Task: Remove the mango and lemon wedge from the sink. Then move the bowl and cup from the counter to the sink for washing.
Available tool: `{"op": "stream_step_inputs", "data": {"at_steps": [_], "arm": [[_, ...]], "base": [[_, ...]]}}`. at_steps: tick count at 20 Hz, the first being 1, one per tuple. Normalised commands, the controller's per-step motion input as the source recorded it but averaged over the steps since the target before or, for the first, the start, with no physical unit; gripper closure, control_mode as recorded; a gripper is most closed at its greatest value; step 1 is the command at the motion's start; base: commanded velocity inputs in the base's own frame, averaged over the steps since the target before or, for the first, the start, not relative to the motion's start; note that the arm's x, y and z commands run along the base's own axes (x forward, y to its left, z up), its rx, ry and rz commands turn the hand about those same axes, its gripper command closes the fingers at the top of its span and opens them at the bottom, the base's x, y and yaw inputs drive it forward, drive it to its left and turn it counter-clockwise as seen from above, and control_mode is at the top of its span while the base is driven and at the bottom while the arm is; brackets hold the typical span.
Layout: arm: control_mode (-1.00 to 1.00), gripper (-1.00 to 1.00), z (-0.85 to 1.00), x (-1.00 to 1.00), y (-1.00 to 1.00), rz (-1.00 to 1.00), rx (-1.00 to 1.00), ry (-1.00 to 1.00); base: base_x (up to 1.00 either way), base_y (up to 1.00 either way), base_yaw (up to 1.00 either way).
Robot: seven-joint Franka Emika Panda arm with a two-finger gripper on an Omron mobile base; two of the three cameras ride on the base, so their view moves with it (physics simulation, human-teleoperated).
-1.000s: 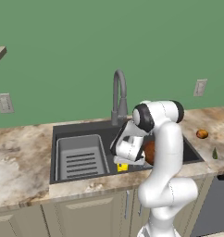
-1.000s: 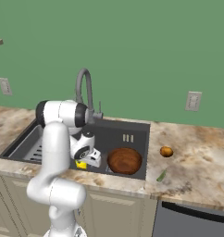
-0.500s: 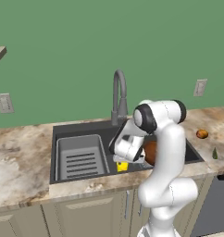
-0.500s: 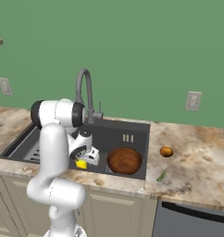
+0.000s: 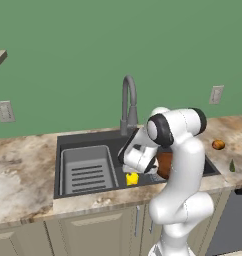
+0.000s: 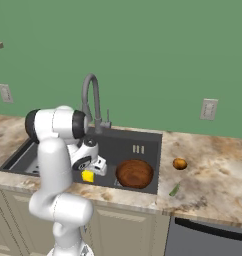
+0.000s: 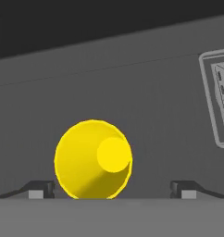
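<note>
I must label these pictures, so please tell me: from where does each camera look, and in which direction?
Left base view: behind the arm's left, facing the dark grey sink; white arm at lower right.
Right base view: behind its right, same sink; arm at lower left.
Hand view: on the hand, facing the sink floor; open tool.
All share the small yellow cup.

Kitchen, sink, faucet, marbled counter
</note>
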Motion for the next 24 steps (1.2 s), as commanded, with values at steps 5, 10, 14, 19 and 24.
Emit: {"op": "stream_step_inputs", "data": {"at_steps": [5,10,14,19,24], "arm": [[-1.00,-1.00,0.30,-0.06,0.00,0.00,0.00,-0.04],[-1.00,-1.00,0.26,-0.10,0.00,0.00,0.00,-0.02],[-1.00,-1.00,0.17,-0.14,-0.02,0.00,0.00,-0.01],[-1.00,-1.00,0.24,-0.13,-0.04,0.00,0.00,0.00],[-1.00,-1.00,0.30,-0.10,-0.01,0.00,0.00,-0.01]], "base": [[0.00,0.00,0.00],[0.00,0.00,0.00],[0.00,0.00,0.00],[0.00,0.00,0.00],[0.00,0.00,0.00]]}}
